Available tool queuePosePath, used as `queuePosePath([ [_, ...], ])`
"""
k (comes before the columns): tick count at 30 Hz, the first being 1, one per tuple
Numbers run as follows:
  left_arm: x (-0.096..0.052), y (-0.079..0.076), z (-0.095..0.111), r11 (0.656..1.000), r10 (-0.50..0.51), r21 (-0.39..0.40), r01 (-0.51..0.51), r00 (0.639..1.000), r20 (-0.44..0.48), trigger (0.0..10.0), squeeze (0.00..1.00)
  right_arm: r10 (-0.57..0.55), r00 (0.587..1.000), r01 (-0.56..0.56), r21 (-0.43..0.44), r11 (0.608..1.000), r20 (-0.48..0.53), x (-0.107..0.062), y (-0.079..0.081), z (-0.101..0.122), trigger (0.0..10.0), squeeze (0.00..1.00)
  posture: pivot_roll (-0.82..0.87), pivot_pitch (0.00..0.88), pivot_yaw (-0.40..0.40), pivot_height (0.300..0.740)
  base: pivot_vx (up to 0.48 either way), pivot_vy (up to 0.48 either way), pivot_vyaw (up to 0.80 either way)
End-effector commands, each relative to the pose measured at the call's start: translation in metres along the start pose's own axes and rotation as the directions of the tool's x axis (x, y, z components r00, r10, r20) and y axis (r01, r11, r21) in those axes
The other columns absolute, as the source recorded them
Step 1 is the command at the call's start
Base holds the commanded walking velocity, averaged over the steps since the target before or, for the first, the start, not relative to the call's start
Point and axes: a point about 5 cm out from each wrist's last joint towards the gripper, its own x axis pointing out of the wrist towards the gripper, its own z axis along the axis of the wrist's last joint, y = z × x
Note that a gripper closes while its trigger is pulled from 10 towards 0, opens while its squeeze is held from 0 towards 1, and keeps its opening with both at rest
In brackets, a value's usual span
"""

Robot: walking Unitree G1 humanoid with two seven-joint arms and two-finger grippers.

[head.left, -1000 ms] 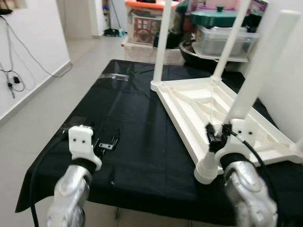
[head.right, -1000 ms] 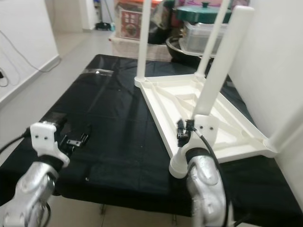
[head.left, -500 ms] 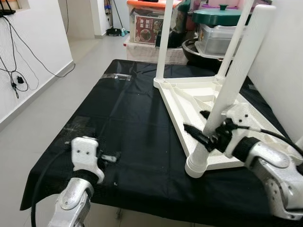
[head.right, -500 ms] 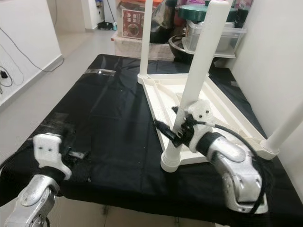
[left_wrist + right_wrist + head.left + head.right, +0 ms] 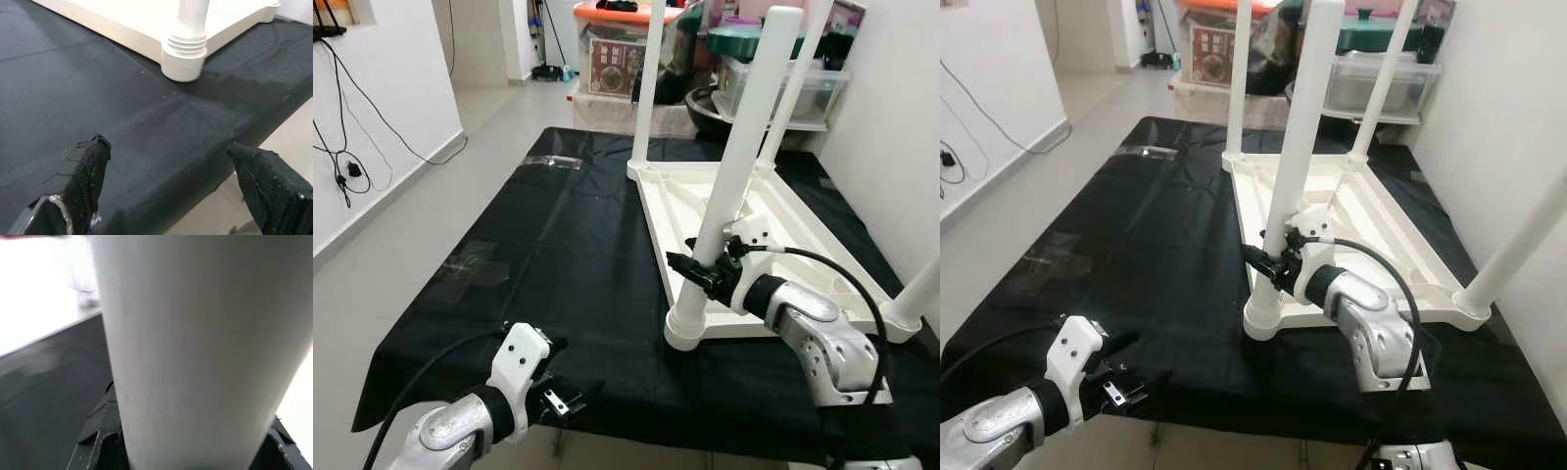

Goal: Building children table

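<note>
Your right gripper point(image 5: 697, 275) is clamped on the near white leg point(image 5: 734, 186) of the upturned children table point(image 5: 773, 230), on the black-covered worktop point(image 5: 558, 255). Left gripper point(image 5: 563, 392), fingers apart, hovers at the front edge.

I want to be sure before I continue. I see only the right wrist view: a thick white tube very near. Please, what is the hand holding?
Observer: The right hand grips the near leg of the upside-down white table, low, just above its socket.
Operator: Is the leg straight?
Observer: Yes, it stands upright, like the table's other legs.
Operator: Where is the other hand?
Observer: The left hand is open, at the near edge of the black cloth, holding nothing.
</note>
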Motion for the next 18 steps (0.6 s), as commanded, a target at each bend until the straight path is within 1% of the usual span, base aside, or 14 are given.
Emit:
queuePosePath([
  [1,-0.001,0.0,-0.005,1.0,-0.023,-0.013,0.022,0.999,-0.04,10.0,0.0,-0.367,0.926,0.372,0.047,0.927,-0.085,-0.014,-0.03,-0.015,0.0,0.0,0.14,0.0,-0.069,0.74,0.0,0.0,0.0],
  [2,-0.001,0.0,-0.005,1.0,-0.023,-0.013,0.022,0.999,-0.04,10.0,0.0,-0.367,0.926,0.372,0.047,0.927,-0.085,-0.014,-0.03,-0.015,0.0,0.0,0.14,0.0,-0.069,0.74,0.0,0.0,0.0],
  [3,0.0,0.0,-0.005,0.999,-0.03,-0.019,0.029,0.998,-0.05,10.0,0.0,-0.537,0.835,0.544,0.038,0.838,-0.116,-0.027,-0.032,-0.026,0.0,0.0,0.14,0.0,-0.065,0.74,0.0,0.0,0.0],
  [4,0.0,0.0,-0.005,0.999,-0.035,-0.021,0.034,0.998,-0.056,10.0,0.0,-0.636,0.76,0.644,0.032,0.764,-0.133,-0.041,-0.025,-0.033,0.0,0.0,0.13,0.0,-0.067,0.74,0.0,0.0,0.0],
  [5,0.0,0.001,-0.005,0.999,-0.034,-0.026,0.033,0.998,-0.057,10.0,0.0,-0.671,0.731,0.678,0.014,0.735,-0.123,-0.05,-0.015,-0.034,0.0,0.0,0.13,0.0,-0.068,0.74,0.0,0.0,0.0],
  [6,-0.001,0.002,-0.004,0.999,-0.033,-0.029,0.031,0.998,-0.058,10.0,0.0,-0.689,0.716,0.694,0.006,0.72,-0.114,-0.056,-0.009,-0.034,0.0,0.0,0.13,0.0,-0.064,0.74,0.0,0.0,0.0],
  [8,-0.001,0.002,-0.004,0.999,-0.033,-0.029,0.031,0.998,-0.058,10.0,0.0,-0.689,0.716,0.694,0.006,0.72,-0.114,-0.056,-0.009,-0.034,0.0,0.0,0.13,0.0,-0.064,0.74,0.0,0.0,0.0],
  [9,-0.001,0.003,-0.003,0.999,-0.031,-0.032,0.029,0.998,-0.056,10.0,0.0,-0.675,0.729,0.679,0.003,0.734,-0.114,-0.056,-0.002,-0.032,0.0,0.0,0.13,0.0,-0.06,0.74,0.0,0.0,0.0],
  [10,0.0,0.005,-0.002,0.999,-0.03,-0.036,0.028,0.998,-0.055,10.0,0.0,-0.642,0.762,0.643,-0.018,0.766,-0.091,-0.054,0.004,-0.027,10.0,0.0,0.13,0.0,-0.056,0.74,0.0,0.0,0.0],
  [12,0.001,0.007,0.0,0.999,-0.034,-0.037,0.032,0.998,-0.053,10.0,0.0,-0.582,0.81,0.582,-0.026,0.813,-0.072,-0.049,0.01,-0.022,10.0,0.0,0.12,0.0,-0.053,0.74,0.0,0.0,0.0],
  [15,0.003,0.009,0.0,0.999,-0.04,-0.036,0.038,0.998,-0.055,10.0,0.0,-0.541,0.84,0.541,-0.02,0.841,-0.036,-0.043,0.013,-0.015,10.0,0.0,0.12,0.0,-0.054,0.74,0.0,0.0,0.0],
  [16,0.004,0.01,0.001,0.999,-0.038,-0.036,0.036,0.998,-0.054,10.0,0.0,-0.518,0.855,0.518,0.026,0.855,-0.007,-0.041,0.011,-0.009,10.0,1.0,0.12,0.0,-0.056,0.74,0.0,0.0,0.0],
  [17,0.004,0.011,0.001,0.999,-0.037,-0.036,0.035,0.998,-0.053,10.0,0.0,-0.51,0.86,0.51,0.013,0.86,0.021,-0.039,0.002,-0.002,10.0,1.0,0.12,0.0,-0.056,0.74,0.0,0.0,0.0],
  [18,0.004,0.011,0.001,0.999,-0.037,-0.036,0.035,0.998,-0.053,10.0,0.0,-0.51,0.86,0.51,0.013,0.86,0.021,-0.039,0.002,-0.002,10.0,1.0,0.12,0.0,-0.056,0.74,0.0,0.0,0.0],
])
